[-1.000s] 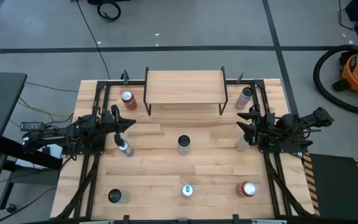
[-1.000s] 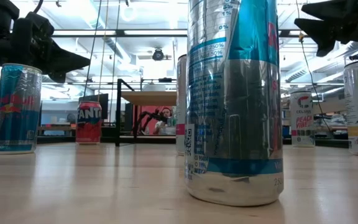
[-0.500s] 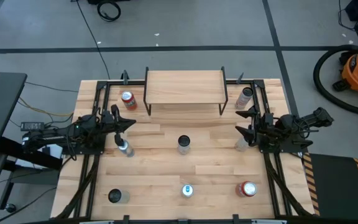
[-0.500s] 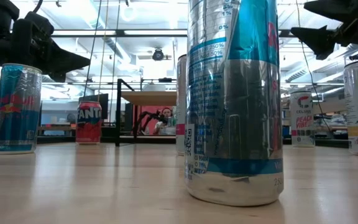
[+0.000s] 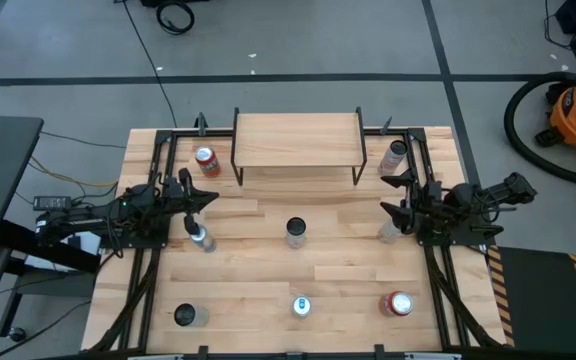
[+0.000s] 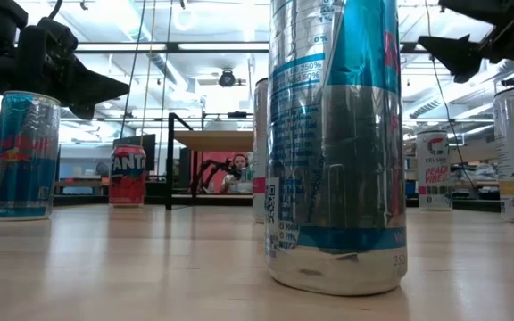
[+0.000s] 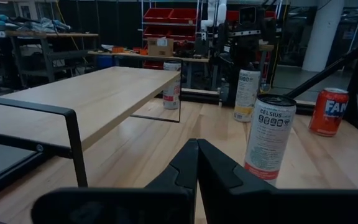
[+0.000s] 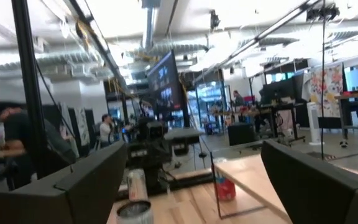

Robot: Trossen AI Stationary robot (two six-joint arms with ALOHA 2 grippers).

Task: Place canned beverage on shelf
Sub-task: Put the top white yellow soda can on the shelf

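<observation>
The shelf (image 5: 296, 140), a light-wood board on thin black legs, stands at the table's far middle with nothing on it. Several cans stand upright on the tabletop: a silver one (image 5: 296, 232) in the middle, a red one (image 5: 206, 160) left of the shelf, and one (image 5: 200, 238) just near of my left gripper (image 5: 208, 198). That gripper is shut, level, and holds nothing (image 7: 197, 155). At the table's right, my right gripper (image 5: 386, 196) stands open above a can (image 5: 388, 230), with nothing between its fingers (image 8: 197, 186).
More cans stand along the near edge: a dark-topped one (image 5: 185, 316), a blue-and-silver one (image 5: 301, 306) and a red one (image 5: 398, 304). Another can (image 5: 395, 155) stands right of the shelf. Black frame rails (image 5: 153, 170) run along both sides of the table.
My right gripper has opened wider while staying where it was. The cans and the shelf have kept their places.
</observation>
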